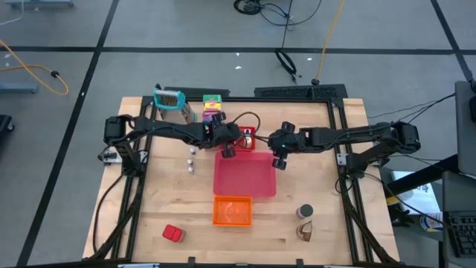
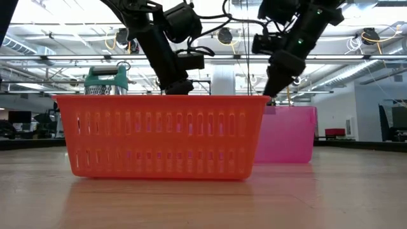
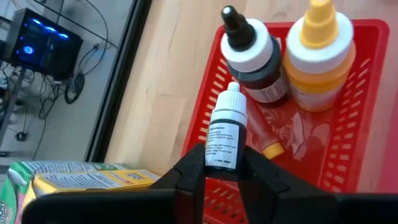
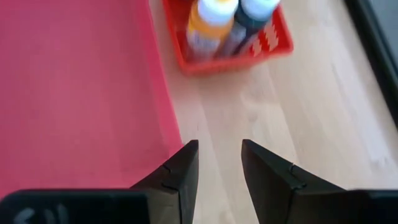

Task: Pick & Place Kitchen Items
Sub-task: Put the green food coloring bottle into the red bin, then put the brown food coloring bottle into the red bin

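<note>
The left gripper is clamped on a small dark dropper bottle with a white cap and label, holding it upright over the near rim of a small red basket. That basket sits toward the table's far edge, near its middle, and holds a dark bottle with a black tip and an orange bottle, side by side and touching.

The right gripper hangs with its fingers parted and nothing between them, over bare wood just beside the right edge of the pink tray at the table's centre. The red basket lies just beyond it.

An orange basket sits just in front of the tray, toward the near edge. A red block lies near the near-left corner. A small jar and a brown piece stand toward the near-right corner. Several tiny white things lie left of the tray. At the far edge, left of the red basket, stand a grater and stacked food boxes.
</note>
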